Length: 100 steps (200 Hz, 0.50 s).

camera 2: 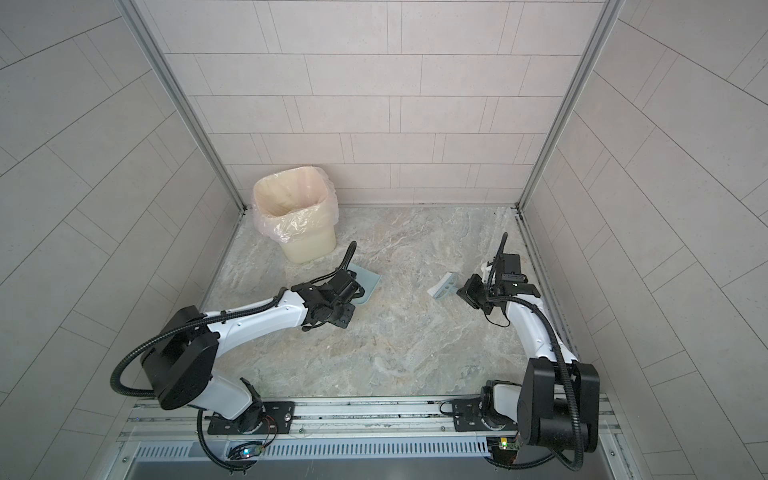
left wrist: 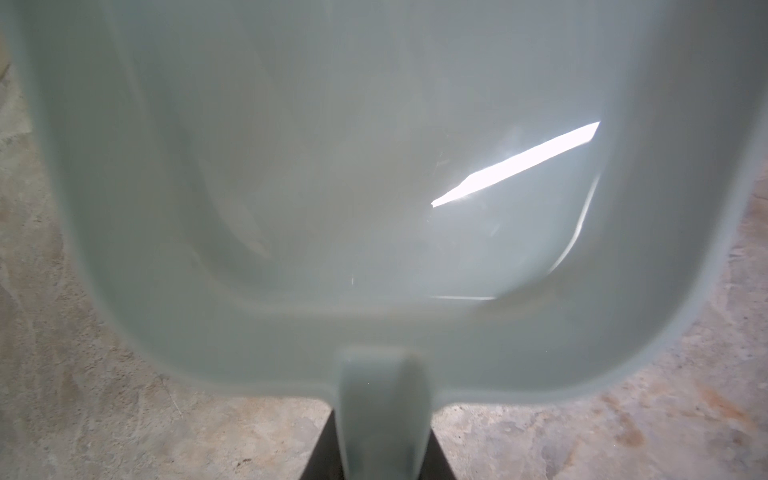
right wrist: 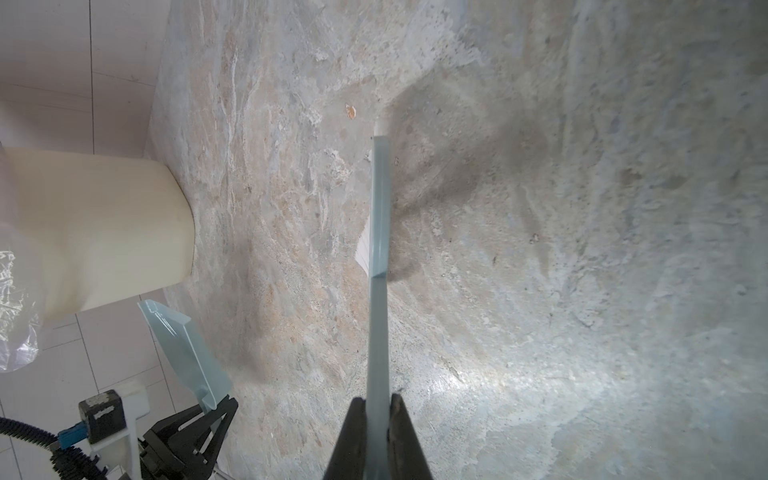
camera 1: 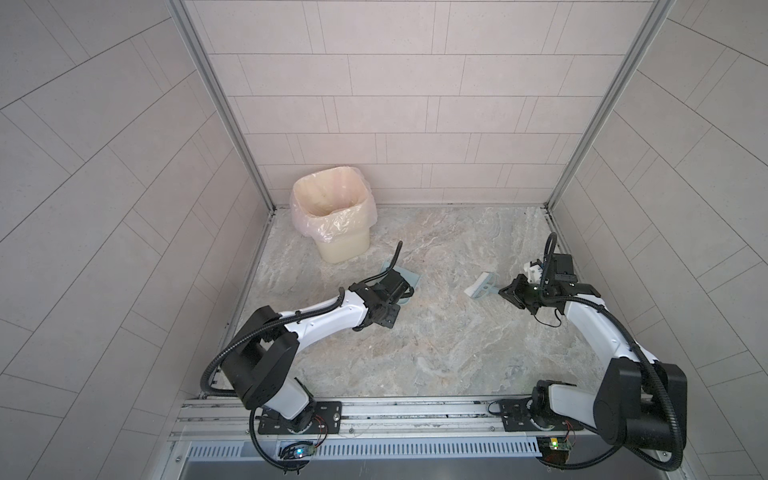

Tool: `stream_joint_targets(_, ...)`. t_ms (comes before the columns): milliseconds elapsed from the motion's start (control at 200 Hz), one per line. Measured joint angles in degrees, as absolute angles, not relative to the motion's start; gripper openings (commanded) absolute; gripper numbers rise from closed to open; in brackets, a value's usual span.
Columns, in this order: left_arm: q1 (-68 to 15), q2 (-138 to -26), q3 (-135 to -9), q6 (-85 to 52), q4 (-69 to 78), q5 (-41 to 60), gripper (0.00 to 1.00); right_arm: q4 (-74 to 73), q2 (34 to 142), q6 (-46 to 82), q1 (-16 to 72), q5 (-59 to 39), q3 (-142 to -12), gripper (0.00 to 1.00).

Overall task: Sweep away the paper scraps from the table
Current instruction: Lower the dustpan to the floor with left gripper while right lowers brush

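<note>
No paper scraps show on the marble-patterned table (camera 1: 415, 353) in any view. My left gripper (camera 1: 400, 287) (left wrist: 384, 440) is shut on the handle of the pale blue dustpan (camera 1: 410, 275) (left wrist: 332, 166). The pan's inside fills the left wrist view and holds nothing. My right gripper (camera 1: 505, 291) (right wrist: 379, 401) is shut on the thin handle of the pale blue brush (camera 1: 480, 286) (right wrist: 379, 249). The brush's white bristles point toward the middle of the table. A wide stretch of table separates brush and dustpan (camera 2: 370, 280).
A cream waste bin (camera 1: 332, 216) (camera 2: 295, 208) lined with a clear plastic bag stands at the back left corner, just behind the dustpan. Tiled walls close the table on three sides. A metal rail (camera 1: 415, 411) with both arm bases runs along the front edge.
</note>
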<state>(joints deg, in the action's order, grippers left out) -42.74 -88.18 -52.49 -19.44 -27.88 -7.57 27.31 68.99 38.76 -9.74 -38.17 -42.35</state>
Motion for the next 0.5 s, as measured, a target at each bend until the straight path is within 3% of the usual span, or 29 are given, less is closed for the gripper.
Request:
stream_joint_targets(155, -40.56, -88.18, -49.69, -20.75, -23.99, -5.65, 0.0, 25.26, 66.65, 41.54, -9.91, -38.35, -39.33, 0.0)
stream_joint_targets(350, -38.63, -88.18, -45.87, -22.09, -20.45, -3.81, 0.0, 24.34, 66.02, 43.68, -10.2, -38.3, -36.95, 0.29)
stream_joint_targets(385, -38.46, -88.18, -45.32, -22.24, -19.94, -3.64, 0.0, 24.67, 65.82, 44.05, -10.2, -38.06, -36.62, 0.39)
stream_joint_targets(500, -38.11, -88.18, -44.49, -22.68, -18.92, -3.03, 0.0, 25.87, 64.97, 44.16, -10.2, -37.45, -36.12, 0.54)
